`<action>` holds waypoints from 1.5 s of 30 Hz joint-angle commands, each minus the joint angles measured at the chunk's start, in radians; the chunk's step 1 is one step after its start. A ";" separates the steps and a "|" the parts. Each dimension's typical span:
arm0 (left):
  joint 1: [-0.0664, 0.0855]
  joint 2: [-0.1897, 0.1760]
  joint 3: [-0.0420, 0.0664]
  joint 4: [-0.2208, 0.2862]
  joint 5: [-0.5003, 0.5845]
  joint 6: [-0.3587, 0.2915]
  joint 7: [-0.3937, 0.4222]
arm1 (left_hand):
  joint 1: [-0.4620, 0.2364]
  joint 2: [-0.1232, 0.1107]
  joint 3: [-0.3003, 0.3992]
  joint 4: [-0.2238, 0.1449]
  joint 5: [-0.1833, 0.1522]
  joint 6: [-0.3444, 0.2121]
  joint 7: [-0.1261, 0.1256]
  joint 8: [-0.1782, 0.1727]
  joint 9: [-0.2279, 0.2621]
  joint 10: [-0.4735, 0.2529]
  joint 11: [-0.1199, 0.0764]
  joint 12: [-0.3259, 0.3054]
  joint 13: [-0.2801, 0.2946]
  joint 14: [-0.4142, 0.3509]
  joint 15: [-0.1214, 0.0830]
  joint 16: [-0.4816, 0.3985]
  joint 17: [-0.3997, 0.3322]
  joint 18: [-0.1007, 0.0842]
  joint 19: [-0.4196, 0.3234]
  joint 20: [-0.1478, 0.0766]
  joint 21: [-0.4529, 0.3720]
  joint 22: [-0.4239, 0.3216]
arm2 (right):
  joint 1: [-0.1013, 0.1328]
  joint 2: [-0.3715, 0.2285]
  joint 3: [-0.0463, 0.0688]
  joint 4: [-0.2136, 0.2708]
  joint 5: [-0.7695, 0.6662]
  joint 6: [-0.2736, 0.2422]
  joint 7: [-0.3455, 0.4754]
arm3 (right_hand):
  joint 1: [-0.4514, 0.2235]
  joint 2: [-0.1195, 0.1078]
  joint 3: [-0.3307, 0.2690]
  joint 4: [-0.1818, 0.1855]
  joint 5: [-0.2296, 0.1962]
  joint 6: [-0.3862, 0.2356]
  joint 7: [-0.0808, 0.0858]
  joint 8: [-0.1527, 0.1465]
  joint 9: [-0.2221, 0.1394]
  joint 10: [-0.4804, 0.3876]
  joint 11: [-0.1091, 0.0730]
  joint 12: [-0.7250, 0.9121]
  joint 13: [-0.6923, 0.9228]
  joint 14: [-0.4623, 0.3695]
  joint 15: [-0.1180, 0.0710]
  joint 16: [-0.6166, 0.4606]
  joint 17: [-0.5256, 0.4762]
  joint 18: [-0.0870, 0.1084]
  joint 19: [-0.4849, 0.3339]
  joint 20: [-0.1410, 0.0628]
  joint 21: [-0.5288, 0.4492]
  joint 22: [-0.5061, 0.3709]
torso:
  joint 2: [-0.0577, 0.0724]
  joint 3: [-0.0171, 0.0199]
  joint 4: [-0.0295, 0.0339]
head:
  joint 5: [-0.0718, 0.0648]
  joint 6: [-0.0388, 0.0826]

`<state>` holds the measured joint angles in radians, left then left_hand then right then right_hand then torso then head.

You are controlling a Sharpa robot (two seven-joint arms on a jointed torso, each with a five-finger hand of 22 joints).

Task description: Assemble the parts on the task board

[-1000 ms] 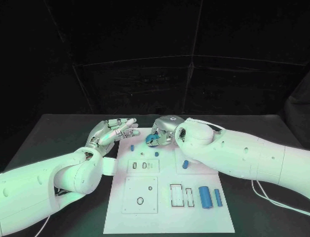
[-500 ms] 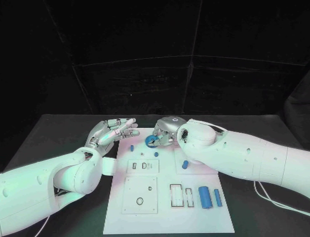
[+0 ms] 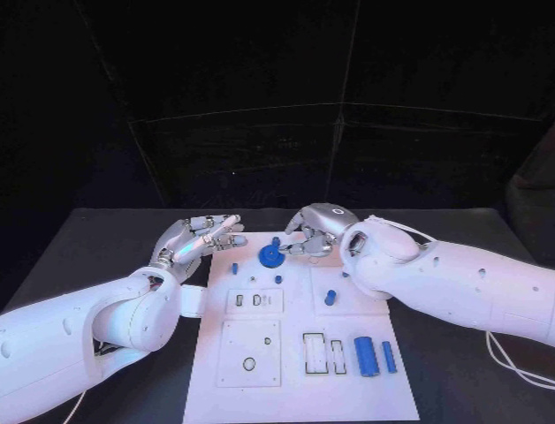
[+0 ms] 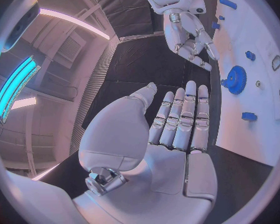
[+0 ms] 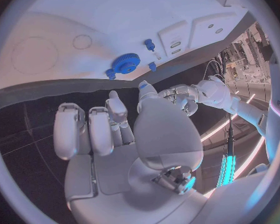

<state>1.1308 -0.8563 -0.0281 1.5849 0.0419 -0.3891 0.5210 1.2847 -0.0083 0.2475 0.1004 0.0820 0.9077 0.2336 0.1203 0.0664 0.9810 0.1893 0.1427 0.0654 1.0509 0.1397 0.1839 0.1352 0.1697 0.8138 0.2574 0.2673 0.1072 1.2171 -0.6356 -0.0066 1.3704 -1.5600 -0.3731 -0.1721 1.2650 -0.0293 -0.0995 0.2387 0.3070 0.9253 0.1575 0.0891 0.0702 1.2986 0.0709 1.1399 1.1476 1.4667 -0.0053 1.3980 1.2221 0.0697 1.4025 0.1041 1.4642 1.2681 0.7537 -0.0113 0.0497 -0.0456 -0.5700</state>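
Both hands hang over the far end of the board (image 3: 297, 389), a flat white plate with shallow rectangular and round recesses cut into it, lying on the matte black table (image 3: 87, 238). Smooth silver segments make up the left hand (image 3: 199, 237), which sits at the board's far left corner, fingers straight, close together and holding nothing; its wrist view shows the flat palm and extended fingers (image 4: 180, 119) over the black table just beside the board's edge. At the far edge of the board, right of the middle, the right hand (image 3: 315, 233) has its fingers loosely curled downward and apart, with nothing between them; its wrist view shows the fingers (image 5: 90, 129) clear of the board. A blue gear (image 3: 270, 257), a toothed disc with a hub, lies on the board just beside the right hand's fingertips and between the two hands; whether a fingertip touches it cannot be told. Near the gear are small blue pegs (image 3: 234, 266), short and rounded. Further toward the robot, a small blue piece (image 3: 330, 297) lies at the right of the board, and two blue cylinders (image 3: 367, 355), smooth and elongated, lie side by side near the right edge beside narrow rectangular slots (image 3: 315, 351).
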 commanded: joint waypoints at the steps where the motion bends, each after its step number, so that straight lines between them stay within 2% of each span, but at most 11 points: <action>1: 0.003 0.002 0.001 -0.003 -0.006 0.010 0.010 | -0.007 0.006 0.000 -0.006 -0.005 -0.003 0.014 -0.004 -0.001 -0.004 0.002 -0.007 -0.001 0.001 0.006 -0.004 0.001 0.014 0.005 0.003 -0.007 -0.001 | 0.002 -0.058 0.000 0.023 0.209 -0.062 0.205 | 0.107 0.003 0.023 -0.062 -0.053 0.011 -0.004 0.007 0.000 -0.020 -0.006 -0.021 -0.018 0.027 -0.006 -0.018 -0.023 0.000 -0.018 -0.005 -0.015 -0.027 | -0.002 -0.0003 -0.0058 | -0.005 0.004; 5: 0.005 0.002 0.001 -0.009 -0.006 0.011 0.010 | -0.006 0.006 0.000 -0.008 -0.005 -0.003 0.013 -0.004 -0.001 -0.004 0.002 -0.007 -0.001 0.001 0.006 -0.005 0.001 0.014 0.005 0.003 -0.007 -0.002 | 0.002 -0.154 0.000 0.043 0.299 -0.034 0.308 | 0.194 0.001 0.038 -0.117 -0.081 0.009 -0.003 0.005 -0.002 -0.037 -0.007 -0.047 -0.040 0.031 -0.008 -0.015 -0.012 -0.001 -0.016 -0.008 -0.015 -0.022 | -0.004 0.0024 -0.0194 | -0.001 0.006; 12: 0.006 0.008 0.001 -0.022 -0.006 0.015 0.014 | -0.004 0.006 0.001 -0.011 -0.004 -0.003 0.013 -0.004 -0.001 -0.004 0.002 -0.008 -0.001 0.001 0.006 -0.005 0.001 0.014 0.005 0.003 -0.008 -0.002 | 0.002 -0.242 0.000 0.040 0.352 0.010 0.348 | 0.199 -0.004 0.030 -0.123 -0.080 -0.001 -0.001 -0.002 -0.003 -0.040 -0.005 -0.057 -0.049 0.030 -0.007 -0.019 -0.015 -0.001 -0.018 -0.007 -0.017 -0.025 | -0.006 0.0083 -0.0306 | -0.007 0.008; 17: 0.006 0.011 0.001 -0.030 -0.006 0.019 0.014 | -0.004 0.006 0.001 -0.011 -0.004 -0.003 0.013 -0.004 -0.001 -0.004 0.002 -0.008 -0.001 0.001 0.006 -0.005 0.001 0.014 0.005 0.003 -0.008 -0.002 | 0.001 -0.261 -0.001 -0.005 0.366 0.034 0.356 | 0.201 -0.002 0.024 -0.125 -0.071 -0.011 0.002 -0.008 -0.004 -0.043 -0.003 -0.064 -0.056 0.031 -0.005 -0.019 -0.014 -0.001 -0.018 -0.006 -0.018 -0.026 | -0.005 0.0089 -0.0289 | -0.012 0.009; 19: 0.006 0.013 0.001 -0.032 -0.006 0.020 0.014 | -0.004 0.006 0.001 -0.011 -0.004 -0.003 0.013 -0.004 -0.001 -0.004 0.002 -0.008 -0.001 0.001 0.006 -0.005 0.001 0.014 0.005 0.003 -0.008 -0.002 | 0.000 -0.262 -0.001 -0.025 0.368 0.040 0.360 | 0.201 -0.002 0.023 -0.125 -0.069 -0.013 0.002 -0.008 -0.004 -0.043 -0.003 -0.065 -0.056 0.031 -0.005 -0.020 -0.014 -0.001 -0.018 -0.006 -0.018 -0.026 | -0.004 0.0111 -0.0293 | -0.012 0.009; 20: 0.006 0.014 0.001 -0.033 -0.006 0.021 0.014 | -0.004 0.006 0.001 -0.011 -0.004 -0.003 0.013 -0.004 -0.001 -0.004 0.002 -0.008 -0.001 0.001 0.006 -0.005 0.001 0.014 0.005 0.003 -0.008 -0.002 | -0.003 -0.262 -0.001 -0.039 0.370 0.044 0.363 | 0.202 -0.003 0.020 -0.126 -0.064 -0.015 0.002 -0.010 -0.004 -0.043 -0.002 -0.065 -0.057 0.031 -0.004 -0.020 -0.013 -0.001 -0.019 -0.005 -0.019 -0.027 | -0.003 0.0089 -0.0279 | -0.014 0.008; 24: 0.006 0.017 0.001 -0.035 -0.006 0.023 0.014 | -0.004 0.006 0.001 -0.011 -0.004 -0.003 0.013 -0.004 -0.001 -0.004 0.002 -0.008 -0.001 0.001 0.006 -0.005 0.001 0.014 0.005 0.003 -0.008 -0.002 | -0.015 -0.262 -0.001 -0.065 0.372 0.052 0.370 | 0.202 -0.004 0.017 -0.127 -0.057 -0.016 0.003 -0.010 -0.004 -0.042 -0.002 -0.065 -0.057 0.031 -0.004 -0.020 -0.012 -0.001 -0.018 -0.005 -0.018 -0.026 | -0.004 0.0085 -0.0274 | -0.015 0.005; 29: 0.006 0.020 0.001 -0.039 -0.006 0.023 0.014 | -0.004 0.006 0.001 -0.011 -0.004 -0.003 0.013 -0.004 -0.001 -0.004 0.002 -0.008 -0.001 0.001 0.006 -0.005 0.001 0.014 0.005 0.003 -0.008 -0.002 | -0.033 -0.261 -0.001 -0.084 0.370 0.063 0.373 | 0.202 -0.004 0.016 -0.127 -0.054 -0.016 0.003 -0.010 -0.004 -0.041 -0.002 -0.064 -0.056 0.032 -0.004 -0.020 -0.011 -0.001 -0.018 -0.004 -0.019 -0.027 | -0.003 0.0097 -0.0305 | -0.013 0.002; 32: 0.006 0.022 0.001 -0.041 -0.006 0.024 0.013 | -0.004 0.006 0.001 -0.011 -0.004 -0.003 0.013 -0.004 -0.001 -0.004 0.002 -0.008 -0.001 0.001 0.006 -0.005 0.001 0.014 0.005 0.003 -0.008 -0.002 | -0.041 -0.256 -0.001 -0.094 0.369 0.069 0.374 | 0.202 -0.004 0.016 -0.127 -0.054 -0.016 0.003 -0.010 -0.004 -0.041 -0.002 -0.064 -0.056 0.032 -0.004 -0.020 -0.011 -0.001 -0.018 -0.004 -0.019 -0.027 | -0.003 0.0076 -0.0298 | -0.018 0.001; 37: 0.006 0.024 0.001 -0.045 -0.006 0.025 0.013 | -0.004 0.006 0.001 -0.011 -0.004 -0.003 0.013 -0.004 -0.001 -0.004 0.002 -0.008 -0.001 0.001 0.006 -0.005 0.001 0.014 0.005 0.003 -0.008 -0.002 | -0.050 -0.250 -0.001 -0.110 0.367 0.080 0.375 | 0.201 -0.004 0.015 -0.127 -0.052 -0.016 0.003 -0.010 -0.003 -0.041 -0.001 -0.064 -0.056 0.032 -0.003 -0.020 -0.011 -0.001 -0.018 -0.004 -0.019 -0.027 | -0.003 0.0061 -0.0269 | -0.021 -0.001; 45: 0.005 0.027 0.001 -0.051 -0.006 0.025 0.012 | -0.004 0.006 0.001 -0.011 -0.004 -0.003 0.013 -0.004 -0.001 -0.004 0.002 -0.008 -0.001 0.001 0.006 -0.005 0.001 0.014 0.005 0.003 -0.008 -0.002 | -0.055 -0.240 -0.001 -0.125 0.367 0.086 0.376 | 0.198 -0.002 0.012 -0.125 -0.048 -0.015 0.003 -0.010 -0.003 -0.040 -0.001 -0.063 -0.055 0.033 -0.003 -0.018 -0.007 -0.001 -0.018 -0.004 -0.018 -0.026 | -0.004 0.0062 -0.0277 | -0.021 -0.004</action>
<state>1.1349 -0.8314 -0.0281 1.5335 0.0418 -0.3781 0.5222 1.2847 -0.0083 0.2489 0.0936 0.0820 0.9077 0.2336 0.1203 0.0664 0.9810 0.1893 0.1392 0.0655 1.0509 0.1396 0.1849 0.1348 0.1697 0.8136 0.2575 0.2635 0.1064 1.1614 -0.8789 -0.0079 1.2468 -1.1971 -0.3032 0.1921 1.4595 -0.0324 -0.0794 0.1143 0.2534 0.9145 0.1612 0.0810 0.0669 1.2611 0.0660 1.0803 1.0915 1.4667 -0.0053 1.3825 1.2133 0.0696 1.3881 0.0998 1.4517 1.2419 0.7500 -0.0046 0.0216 -0.0667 -0.5731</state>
